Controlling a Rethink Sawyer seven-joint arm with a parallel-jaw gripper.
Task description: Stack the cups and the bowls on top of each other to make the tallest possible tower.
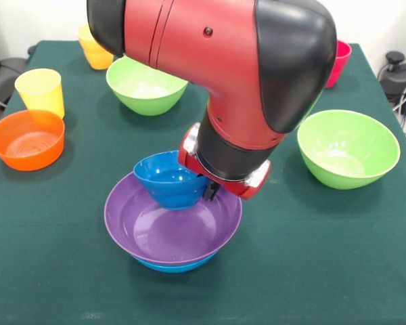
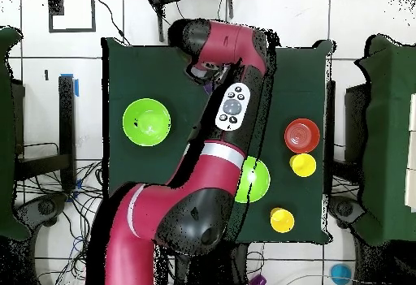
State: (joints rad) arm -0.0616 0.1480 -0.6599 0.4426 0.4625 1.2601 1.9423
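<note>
My gripper (image 1: 208,191) is shut on the right rim of the small blue bowl (image 1: 164,177). It holds that bowl tilted, low inside the wide purple bowl (image 1: 183,233). The purple bowl is nested in the large blue bowl (image 1: 168,265), of which only the bottom edge shows. Two light green bowls stand apart, one at the back (image 1: 145,87) and one at the right (image 1: 348,147). The small orange bowl (image 1: 27,139), a yellow cup (image 1: 40,91), an orange-yellow cup (image 1: 95,49) and a red cup (image 1: 338,62) stand on the table. No light green cup shows. In the overhead view the arm hides the stack.
The green table cloth (image 1: 311,271) covers the table. In the overhead view one green bowl (image 2: 146,122) stands left of the arm and another (image 2: 260,181) shows partly under it. The orange bowl (image 2: 301,135) and two yellow cups (image 2: 303,165) (image 2: 282,219) stand on the right.
</note>
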